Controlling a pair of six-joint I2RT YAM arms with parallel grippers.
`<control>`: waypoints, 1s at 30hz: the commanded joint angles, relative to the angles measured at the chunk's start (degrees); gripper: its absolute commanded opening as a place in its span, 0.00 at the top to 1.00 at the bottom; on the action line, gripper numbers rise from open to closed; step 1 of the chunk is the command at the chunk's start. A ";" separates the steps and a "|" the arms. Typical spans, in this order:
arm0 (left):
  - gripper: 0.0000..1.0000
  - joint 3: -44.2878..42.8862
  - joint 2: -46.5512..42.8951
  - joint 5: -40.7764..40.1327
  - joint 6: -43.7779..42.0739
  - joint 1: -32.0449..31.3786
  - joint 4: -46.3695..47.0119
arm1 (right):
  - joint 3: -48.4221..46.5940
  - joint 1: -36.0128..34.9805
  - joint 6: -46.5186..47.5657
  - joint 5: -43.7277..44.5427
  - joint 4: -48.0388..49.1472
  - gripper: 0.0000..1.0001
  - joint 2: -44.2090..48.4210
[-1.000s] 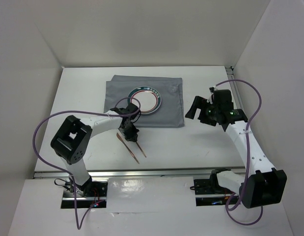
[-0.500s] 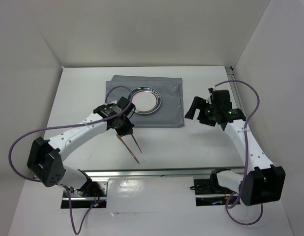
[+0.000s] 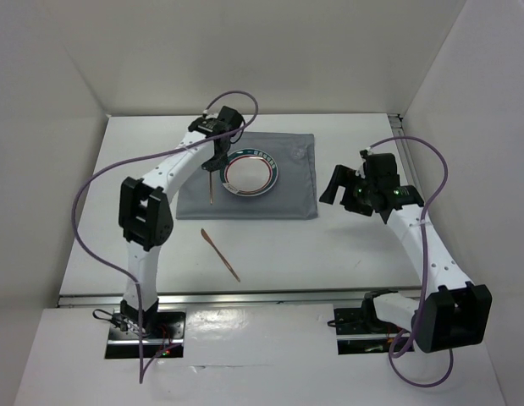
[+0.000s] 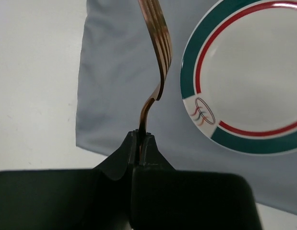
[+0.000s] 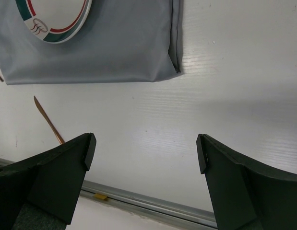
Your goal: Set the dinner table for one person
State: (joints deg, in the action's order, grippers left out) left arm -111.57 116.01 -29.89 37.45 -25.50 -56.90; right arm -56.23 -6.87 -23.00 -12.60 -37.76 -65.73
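Note:
My left gripper [image 4: 141, 136] is shut on the neck of a copper fork [image 4: 160, 48], which hangs with its tines to the back over the left part of the grey cloth [image 4: 119, 72]. The fork is just left of the white plate with a green and red rim [image 4: 249, 76]. From above, the left gripper [image 3: 216, 161] is at the plate's [image 3: 251, 172] left edge with the fork [image 3: 212, 182] below it. A copper knife [image 3: 221, 254] lies on the white dinner table [image 3: 329, 245] in front of the cloth. My right gripper [image 5: 146, 148] hovers wide open and empty, right of the cloth [image 5: 114, 52].
White walls close in the table on the left, back and right. A metal rail [image 3: 270, 296] runs along the near edge. The left arm's purple cable [image 3: 92, 211] loops over the table's left side. The knife [image 5: 48, 122] shows at the left of the right wrist view.
The left gripper shut on the fork beside the knife, then swung up and away to the plate's left side with the fork in it. The knife stayed. The right arm held still.

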 commanded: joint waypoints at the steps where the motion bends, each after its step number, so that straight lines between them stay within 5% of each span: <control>1: 1.00 -6.11 6.06 0.61 -6.86 2.37 -3.48 | -3.09 -0.77 0.42 0.91 -0.29 0.00 -0.27; 23: 1.00 -16.83 23.38 4.14 -9.69 7.48 -0.31 | -1.61 -0.77 0.42 2.23 -0.30 0.00 -1.15; 27: 1.00 -13.24 22.25 4.66 -8.54 7.48 1.27 | -2.22 -0.77 0.42 1.70 -0.82 0.00 -1.68; 30: 0.79 -12.01 21.46 3.35 -8.01 7.48 1.97 | -2.84 -0.77 0.42 1.70 -1.44 0.00 -2.20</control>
State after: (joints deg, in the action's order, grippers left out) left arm -124.62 138.78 -25.50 27.59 -17.82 -55.22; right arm -57.71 -7.25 -23.03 -10.39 -38.74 -67.68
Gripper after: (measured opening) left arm 0.182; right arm 0.994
